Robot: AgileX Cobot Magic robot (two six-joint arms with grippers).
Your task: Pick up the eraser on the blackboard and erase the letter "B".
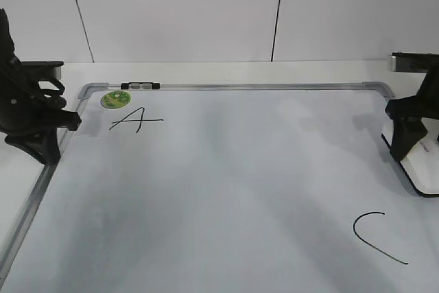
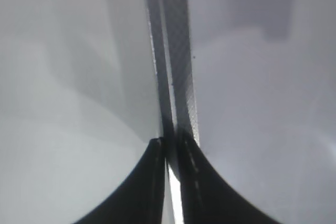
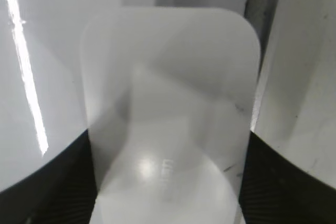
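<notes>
The blackboard (image 1: 240,183) is a white board with a silver frame; it bears a small "A" (image 1: 134,120) and a curved "C" (image 1: 374,235). No letter "B" shows; the middle has only faint grey smears. The white eraser (image 1: 420,166) with a dark underside lies at the board's right edge. My right gripper (image 1: 405,150) is over it. In the right wrist view the eraser (image 3: 168,77) fills the space between the jaws (image 3: 169,182), which press on both its sides. My left gripper (image 1: 49,154) is shut and empty over the board's left frame (image 2: 178,51), jaws (image 2: 170,142) together.
A round green magnet (image 1: 115,99) sits at the board's far left corner. A black-and-silver piece (image 1: 140,86) lies on the top frame beside it. The white table and a panelled wall lie beyond the board.
</notes>
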